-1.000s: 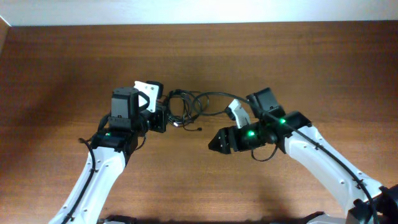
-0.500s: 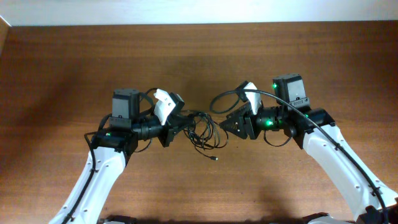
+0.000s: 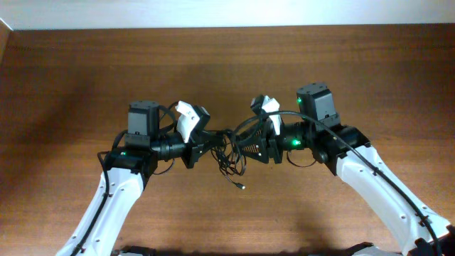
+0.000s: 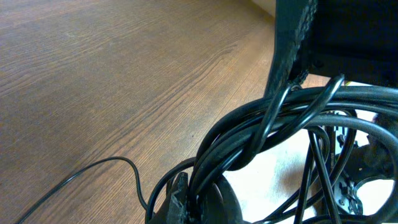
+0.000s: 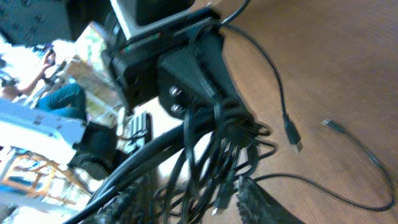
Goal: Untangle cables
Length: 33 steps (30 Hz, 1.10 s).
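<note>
Above the brown wooden table (image 3: 227,64) hangs a loose end of the thin black cables (image 3: 232,153), its small plug (image 3: 244,187) in the air.

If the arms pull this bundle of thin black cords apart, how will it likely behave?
The bundle of thin black cords looks floppy: loops droop from the left gripper and a plug end trails loose. Being thin, probably light. Strands cross tightly, so they may snag rather than slide free.

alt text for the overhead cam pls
Two robot arms meet mid-table over a tangle of thin black cables. The left gripper clamps the bundle; the right gripper reaches into it from the other side. One plug end strays over the wooden table.
</note>
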Available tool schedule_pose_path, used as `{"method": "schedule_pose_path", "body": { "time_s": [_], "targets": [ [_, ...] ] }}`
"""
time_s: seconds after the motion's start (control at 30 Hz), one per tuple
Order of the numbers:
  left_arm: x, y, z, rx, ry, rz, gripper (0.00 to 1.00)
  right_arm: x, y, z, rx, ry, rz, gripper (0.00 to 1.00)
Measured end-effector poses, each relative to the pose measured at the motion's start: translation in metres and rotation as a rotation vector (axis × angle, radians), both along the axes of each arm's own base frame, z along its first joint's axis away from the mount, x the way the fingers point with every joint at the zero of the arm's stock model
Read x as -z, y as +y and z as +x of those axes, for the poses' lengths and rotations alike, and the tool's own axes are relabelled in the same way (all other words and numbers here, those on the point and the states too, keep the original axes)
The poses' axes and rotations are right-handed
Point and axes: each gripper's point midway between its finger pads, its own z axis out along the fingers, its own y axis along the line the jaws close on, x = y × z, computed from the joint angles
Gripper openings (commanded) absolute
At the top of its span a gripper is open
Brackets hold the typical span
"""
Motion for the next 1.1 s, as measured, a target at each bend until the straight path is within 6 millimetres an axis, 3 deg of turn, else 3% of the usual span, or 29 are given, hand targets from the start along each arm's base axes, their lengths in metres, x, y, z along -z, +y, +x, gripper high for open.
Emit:
{"method": "schedule_pose_path", "body": {
  "time_s": [0.1,0.2,0.37,0.5,0.57,0.77,0.83,0.93,1.07,1.1],
  "targets": [
    [0.000,0.000,-0.001,0.001,0.004,-0.001,0.00,-0.004,0.001,0.013,0.061,-0.002,-0.001,0.26],
    [0.002,0.000,-0.003,0.001,0.019,0.001,0.00,-0.006,0.003,0.017,0.077,-0.002,0.004,0.04],
    [0.005,0.002,-0.003,-0.009,0.032,0.011,0.00,0.002,0.007,0.013,0.093,0.026,-0.039,0.04],
    [0.007,0.002,-0.003,-0.016,0.040,0.023,0.00,0.033,-0.016,0.040,0.324,0.044,-0.229,0.04],
    [0.009,0.002,-0.006,-0.016,0.061,0.026,0.00,0.038,-0.023,0.049,0.406,0.063,-0.267,0.04],
    [0.019,0.006,-0.011,-0.042,0.125,0.077,0.00,0.031,-0.041,0.061,0.506,0.082,-0.267,0.04],
    [0.027,0.015,-0.010,-0.083,0.154,0.121,0.00,0.025,-0.086,0.091,0.698,0.032,-0.311,0.04],
    [0.035,0.025,-0.003,-0.140,0.150,0.181,0.00,0.013,-0.117,0.104,0.829,-0.020,-0.339,0.04],
    [0.038,0.030,0.000,-0.174,0.157,0.203,0.00,-0.002,-0.122,0.101,0.864,-0.039,-0.321,0.12],
    [0.037,0.028,-0.001,-0.166,0.156,0.192,0.00,0.000,-0.123,0.097,0.859,-0.018,-0.332,0.18]
  ]
}}
